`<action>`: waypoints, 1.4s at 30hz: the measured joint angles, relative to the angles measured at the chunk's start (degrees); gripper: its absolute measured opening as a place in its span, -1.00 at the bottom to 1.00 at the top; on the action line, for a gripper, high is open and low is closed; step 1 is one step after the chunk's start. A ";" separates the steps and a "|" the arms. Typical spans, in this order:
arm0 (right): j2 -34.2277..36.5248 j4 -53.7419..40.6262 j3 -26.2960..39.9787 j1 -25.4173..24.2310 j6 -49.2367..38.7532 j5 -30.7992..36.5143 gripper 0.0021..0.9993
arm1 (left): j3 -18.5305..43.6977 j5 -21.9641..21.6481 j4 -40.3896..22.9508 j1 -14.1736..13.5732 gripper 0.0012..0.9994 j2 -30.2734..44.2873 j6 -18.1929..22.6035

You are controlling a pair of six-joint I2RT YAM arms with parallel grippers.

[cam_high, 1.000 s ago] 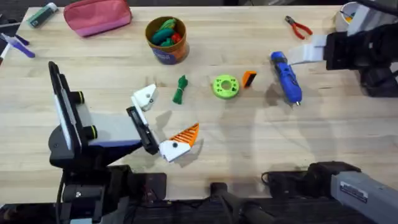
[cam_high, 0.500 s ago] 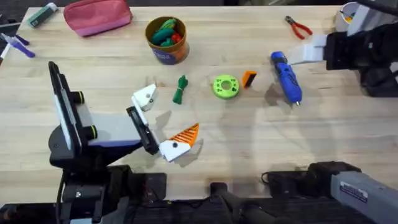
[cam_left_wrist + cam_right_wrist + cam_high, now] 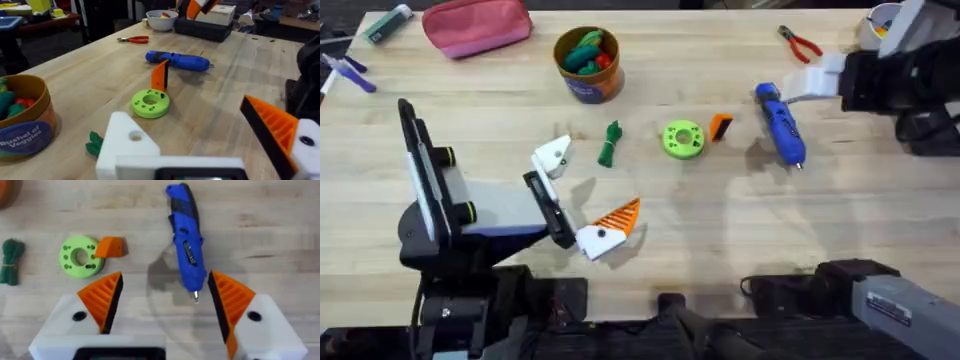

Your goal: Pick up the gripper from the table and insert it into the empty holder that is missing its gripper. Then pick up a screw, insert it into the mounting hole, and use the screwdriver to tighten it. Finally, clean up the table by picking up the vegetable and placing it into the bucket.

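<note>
Step one not begun: gripper (image 3: 721, 126) untouched at 3 o'clock of disc (image 3: 682, 139). Right gripper (image 3: 162, 305) wide open, empty; left gripper (image 3: 582, 195) spread, empty. Descent over wedge required next.

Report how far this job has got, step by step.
Nothing looks done. The orange gripper wedge lies on the table beside the green disc. The left claw's white holder has no wedge. In hand: the right claw hangs open above the blue screwdriver, holding nothing. Left: insertion, screw, and moving the green vegetable into the bucket.
</note>
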 joint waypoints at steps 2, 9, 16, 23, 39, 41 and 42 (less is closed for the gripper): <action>0.12 -0.88 0.00 1.26 1.46 0.00 0.99 | 0.00 0.00 -0.01 0.00 0.97 0.02 0.00; 5.32 -3.82 2.59 8.08 6.56 0.40 0.99 | 0.00 0.00 -0.01 0.00 0.97 0.01 0.00; 13.30 -6.79 9.46 12.70 8.42 0.68 0.99 | 0.00 0.02 0.00 0.00 0.97 0.02 0.00; 20.78 -11.17 14.11 16.71 8.90 0.68 0.99 | 0.00 0.02 0.00 0.00 0.97 0.02 0.00; 34.28 -11.23 19.04 17.30 11.04 0.68 0.99 | 0.00 0.02 0.00 0.00 0.97 0.00 0.00; 34.83 -10.20 19.04 17.30 11.08 0.68 0.99 | 0.00 0.02 0.00 0.00 0.97 0.00 0.00; 35.02 -9.52 19.05 17.30 11.09 0.68 0.99 | 0.00 0.02 0.00 0.00 0.97 0.01 0.00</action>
